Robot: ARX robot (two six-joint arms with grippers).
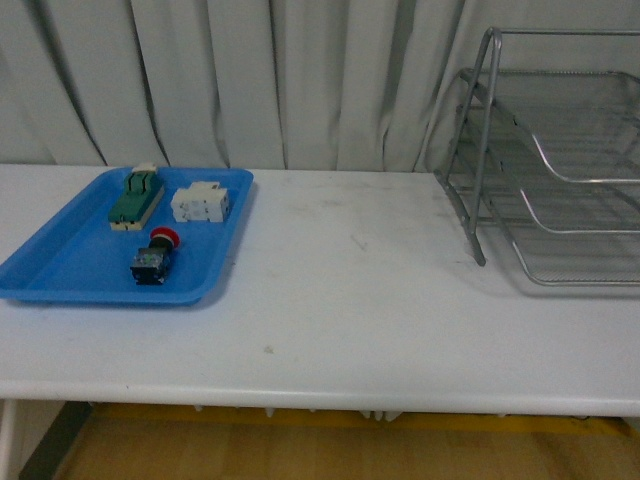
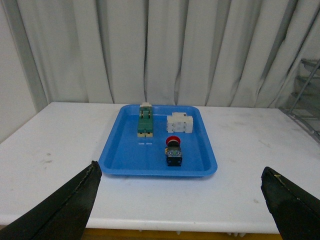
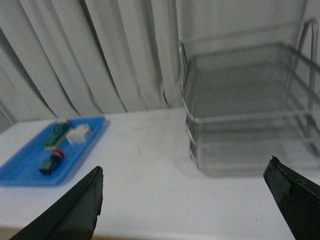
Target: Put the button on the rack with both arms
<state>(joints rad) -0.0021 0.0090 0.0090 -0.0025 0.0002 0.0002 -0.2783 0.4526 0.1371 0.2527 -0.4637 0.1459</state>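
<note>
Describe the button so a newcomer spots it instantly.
Find the blue tray on the left of the table. The button lies in it, nearer the front edge than the green switch and white block. Only it has a red round cap.

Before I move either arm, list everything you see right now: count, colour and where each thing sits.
button: one, red cap on dark body, in the tray, toward its front edge
green-and-cream switch: one, at the tray's back left
white block: one, white, at the tray's back, right of the switch
blue tray: one, blue, on the table's left side
rack: one, silver wire mesh, on the table's right side
table: one, white
curtain: pale grey, behind the table
left gripper: one, black, open, holding nothing, facing the tray
right gripper: one, black, open, holding nothing, facing the rack
</note>
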